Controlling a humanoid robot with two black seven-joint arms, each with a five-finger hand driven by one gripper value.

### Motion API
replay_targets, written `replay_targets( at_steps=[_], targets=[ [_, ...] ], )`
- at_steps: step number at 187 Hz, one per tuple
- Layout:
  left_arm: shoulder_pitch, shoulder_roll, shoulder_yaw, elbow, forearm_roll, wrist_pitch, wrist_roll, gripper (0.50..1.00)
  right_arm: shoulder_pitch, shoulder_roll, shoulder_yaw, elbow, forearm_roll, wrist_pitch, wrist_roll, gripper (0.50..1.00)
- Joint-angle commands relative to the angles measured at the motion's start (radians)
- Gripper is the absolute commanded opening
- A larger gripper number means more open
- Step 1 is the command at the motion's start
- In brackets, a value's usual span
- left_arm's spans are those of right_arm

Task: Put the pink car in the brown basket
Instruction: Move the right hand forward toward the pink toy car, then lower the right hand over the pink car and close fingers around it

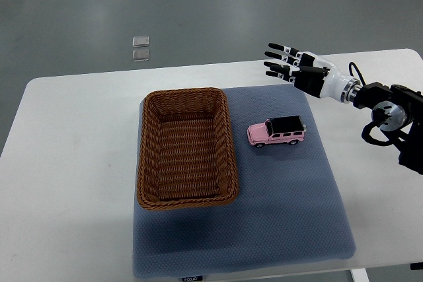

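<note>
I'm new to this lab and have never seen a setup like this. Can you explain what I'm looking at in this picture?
This is a single camera picture, looking steeply down onto a white table. The robot is a humanoid with two arms; only its right arm shows, reaching in from the picture's right edge. At its end is the right hand, black and white with jointed fingers, which are spread and hold nothing. It hovers above the far right part of the table. The left arm is out of view.

On the table lies a blue-grey mat. On the mat stand a brown basket, woven and with nothing in it, and, just to its right, a pink car with a black roof. Nothing is held yet.
</note>
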Motion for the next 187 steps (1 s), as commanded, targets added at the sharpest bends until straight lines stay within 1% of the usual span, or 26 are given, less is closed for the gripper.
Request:
replay_targets(
  at_steps=[1,18,39,67,87,118,132,160,179,187],
  targets=[
    [0.000,0.000,0.000,0.000,0.000,0.000,0.000,1.000,0.005,-0.011,0.000,0.000,-0.105,0.000,0.053,0.924],
    [0.000,0.000,0.000,0.001,0.000,0.000,0.000,1.000,0.027,-0.025,-0.001,0.002,-0.223,0.000,0.096,0.924],
    [0.000,0.000,0.000,0.000,0.000,0.001,0.000,1.000,0.042,-0.043,-0.007,0.008,-0.382,0.000,0.134,0.924],
    [0.001,0.000,0.000,0.000,0.000,0.001,0.000,1.000,0.073,-0.089,-0.009,0.060,-0.695,0.000,0.241,0.921],
    [0.000,0.000,0.000,0.000,0.000,0.000,0.000,1.000,0.076,-0.110,-0.009,0.117,-0.861,0.000,0.283,0.921],
    [0.000,0.000,0.000,0.000,0.000,0.000,0.000,1.000,0.074,-0.153,-0.024,0.192,-1.030,0.000,0.301,0.921],
    [0.000,0.000,0.000,0.000,0.000,0.000,0.000,1.000,0.076,-0.156,-0.050,0.203,-1.090,0.000,0.315,0.921],
    [0.000,0.000,0.000,0.000,0.000,0.000,0.000,1.000,0.073,-0.153,-0.084,0.204,-1.145,0.000,0.323,0.921],
    [0.000,0.000,0.000,0.000,0.000,0.000,0.000,1.000,0.068,-0.146,-0.127,0.206,-1.157,-0.055,0.330,0.919],
    [0.000,0.000,0.000,0.000,0.000,0.000,0.000,1.000,0.063,-0.137,-0.139,0.206,-1.157,-0.107,0.336,0.917]
  ],
)
